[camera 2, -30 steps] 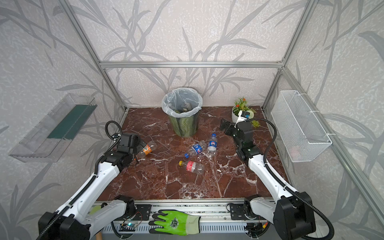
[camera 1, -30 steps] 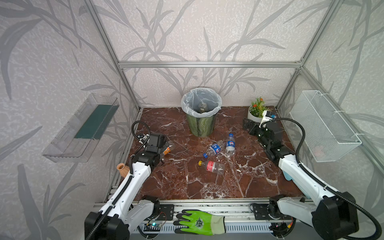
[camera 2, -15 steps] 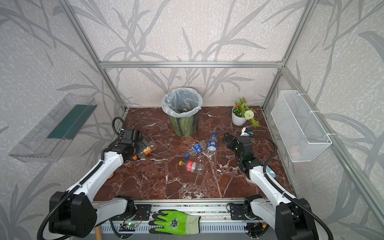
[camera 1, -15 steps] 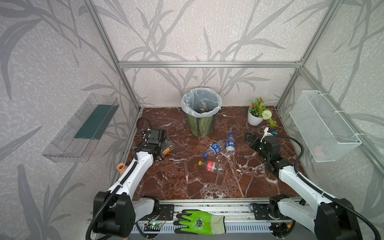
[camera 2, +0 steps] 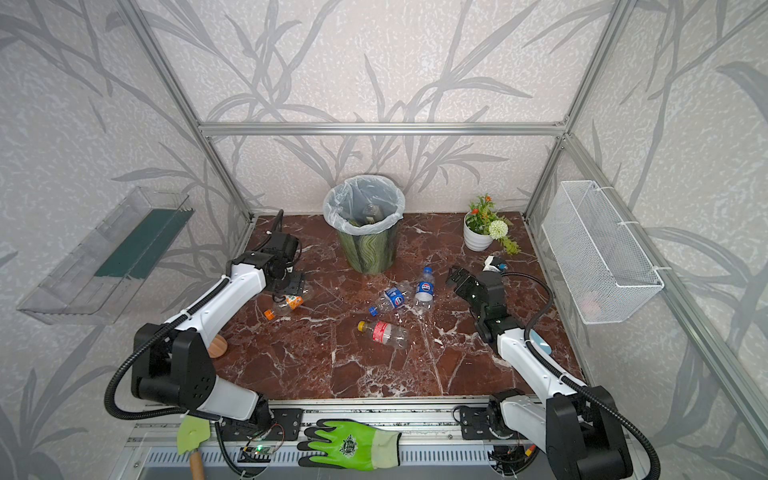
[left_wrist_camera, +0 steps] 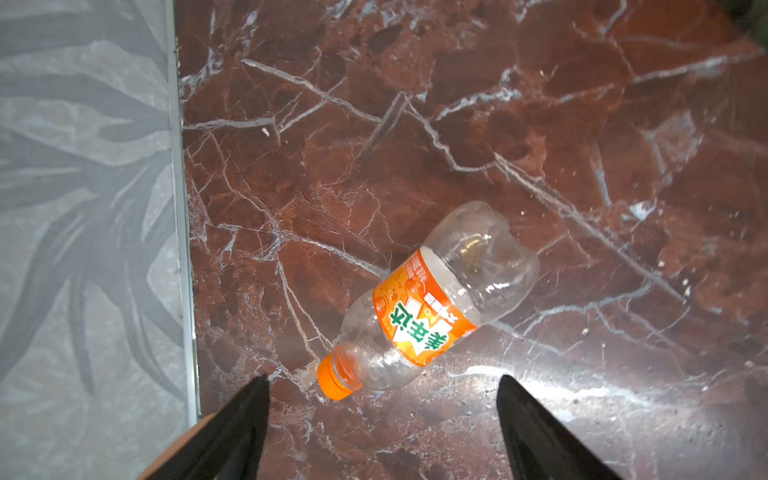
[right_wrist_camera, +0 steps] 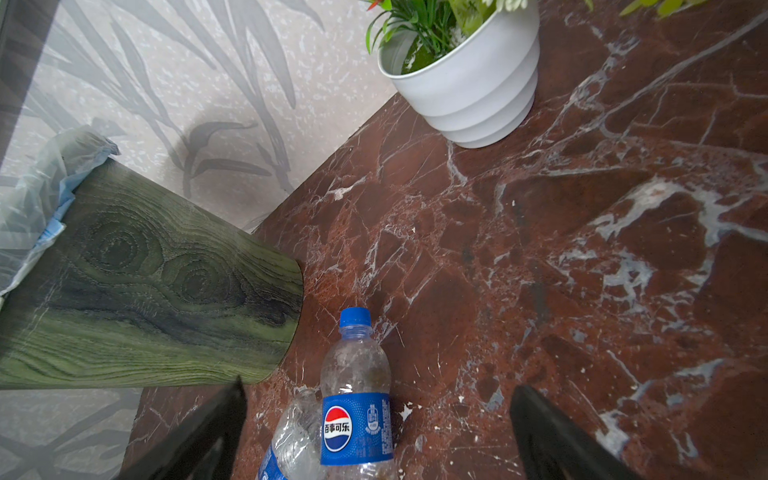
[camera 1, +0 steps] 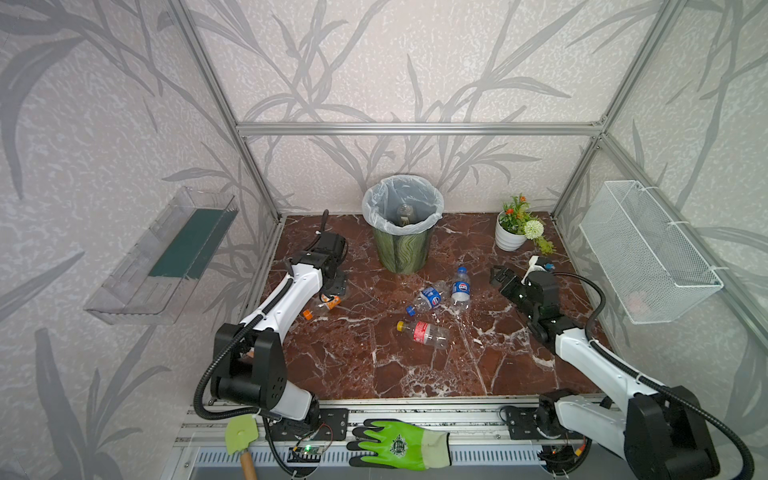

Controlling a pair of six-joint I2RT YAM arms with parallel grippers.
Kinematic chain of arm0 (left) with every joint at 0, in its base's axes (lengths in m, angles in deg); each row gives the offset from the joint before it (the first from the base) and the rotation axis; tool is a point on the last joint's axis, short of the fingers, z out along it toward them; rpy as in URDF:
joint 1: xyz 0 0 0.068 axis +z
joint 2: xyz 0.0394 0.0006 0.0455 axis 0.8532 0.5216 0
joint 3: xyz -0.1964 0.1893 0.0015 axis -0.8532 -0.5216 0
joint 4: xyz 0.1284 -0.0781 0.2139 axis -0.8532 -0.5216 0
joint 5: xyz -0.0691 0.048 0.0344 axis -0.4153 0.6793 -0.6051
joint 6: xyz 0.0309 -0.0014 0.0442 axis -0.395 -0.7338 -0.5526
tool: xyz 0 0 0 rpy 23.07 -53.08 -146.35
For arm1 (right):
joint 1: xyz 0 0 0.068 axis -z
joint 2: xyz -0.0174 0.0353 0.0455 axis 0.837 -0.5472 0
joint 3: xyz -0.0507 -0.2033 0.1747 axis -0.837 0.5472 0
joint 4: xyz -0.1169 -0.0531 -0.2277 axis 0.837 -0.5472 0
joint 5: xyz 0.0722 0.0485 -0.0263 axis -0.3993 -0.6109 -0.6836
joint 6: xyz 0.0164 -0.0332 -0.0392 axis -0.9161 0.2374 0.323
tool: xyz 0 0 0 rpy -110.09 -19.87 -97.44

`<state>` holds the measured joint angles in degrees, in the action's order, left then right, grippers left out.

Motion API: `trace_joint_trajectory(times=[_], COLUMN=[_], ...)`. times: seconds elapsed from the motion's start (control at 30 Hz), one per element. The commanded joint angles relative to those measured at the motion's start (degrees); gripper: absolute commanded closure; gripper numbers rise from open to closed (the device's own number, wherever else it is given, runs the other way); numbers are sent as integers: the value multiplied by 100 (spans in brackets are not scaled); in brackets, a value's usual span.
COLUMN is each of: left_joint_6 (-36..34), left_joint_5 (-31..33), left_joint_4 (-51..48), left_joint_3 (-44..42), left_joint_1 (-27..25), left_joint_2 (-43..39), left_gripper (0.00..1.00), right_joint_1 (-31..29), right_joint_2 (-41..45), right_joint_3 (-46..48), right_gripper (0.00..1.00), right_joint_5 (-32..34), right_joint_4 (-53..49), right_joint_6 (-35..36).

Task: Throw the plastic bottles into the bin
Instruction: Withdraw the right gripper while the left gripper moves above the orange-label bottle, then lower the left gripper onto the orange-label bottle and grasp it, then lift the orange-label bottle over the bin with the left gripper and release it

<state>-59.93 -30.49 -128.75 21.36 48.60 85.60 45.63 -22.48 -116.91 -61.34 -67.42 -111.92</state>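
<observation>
Plastic bottles [camera 2: 392,298], four that we can count, lie out on the marble table [camera 1: 374,374]. Nearest is the red-labelled bottle [camera 1: 424,332], on its side and well apart from both arms.

Further in, by the left edge, the orange-labelled bottle [left_wrist_camera: 428,307] lies on its side. The left gripper [left_wrist_camera: 381,378] hangs above it with its fingers spread wide, touching nothing. We judge it is lined up to close on that bottle. In both top views one of those fingers shows below the wrist.

To the right, the crumpled blue-labelled bottle [camera 1: 428,298] touches the blue-capped bottle [camera 1: 460,287]. The right gripper [right_wrist_camera: 378,384] faces them, fingers wide and empty. Their bases are cut off in the right wrist view, but the top views show the blue-capped one lying on its side.

Farthest back stands the bin [camera 1: 402,257]. One bottle in the bin [camera 1: 404,212] shows, and the liner hides whatever lies beneath it.
</observation>
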Motion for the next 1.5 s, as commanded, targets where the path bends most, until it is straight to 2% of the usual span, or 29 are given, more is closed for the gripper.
trace_joint_trajectory(times=[0.0, 0.13, 0.2, 0.27, 0.4, 0.5, 0.67, 0.8, 0.87, 1.0, 1.27, 1.47], left_joint_6=[-1559, -1757, -1840, -1823, -1941, -1952, -1895, -1845, -1782, -1502, -329, 511], left_joint_5=[-10, -662, -790, -610, -695, -439, -369, -534, -666, -926, -1332, -1518], left_joint_4=[31, -1, -42, -71, 64, 79, 240, 121, 81, 89, 789, 1912], left_joint_3=[-379, -206, -31, 149, 249, 290, 305, 424, 442, 469, 181, -196], left_joint_1=[3, 11, 11, 16, 16, 20, 20, 20, 20, 19, 20, 20], left_joint_2=[-91, 286, 586, 872, 1244, 1600, 1825, 1967, 1951, 1609, 313, -1371], left_gripper=[15, 15, 17, 18, 18, 20, 24, 32, 41, 63, 72, 75], right_joint_1=[65, 85, 100, 125, 220, 334, 406, 478, 496, 505, 504, 504], right_joint_2=[-35, -74, -96, -88, -3, 81, 164, 159, 184, 241, 180, 109], right_joint_3=[-86, -82, -77, -61, 42, 123, 168, 192, 216, 280, 245, 124], right_gripper=[1, 1, 1, 1, 1, 1, 1, 1, 1, 1, 1, 0], right_joint_5=[-53, -90, -111, -166, -174, -226, -229, -300, -317, -301, -488, -666], right_joint_4=[150, 217, 235, 237, 255, 281, 252, 273, 281, 243, 206, 123], right_joint_6=[-20, -50, -81, -91, -142, -196, -152, -169, -170, -146, -87, 2])
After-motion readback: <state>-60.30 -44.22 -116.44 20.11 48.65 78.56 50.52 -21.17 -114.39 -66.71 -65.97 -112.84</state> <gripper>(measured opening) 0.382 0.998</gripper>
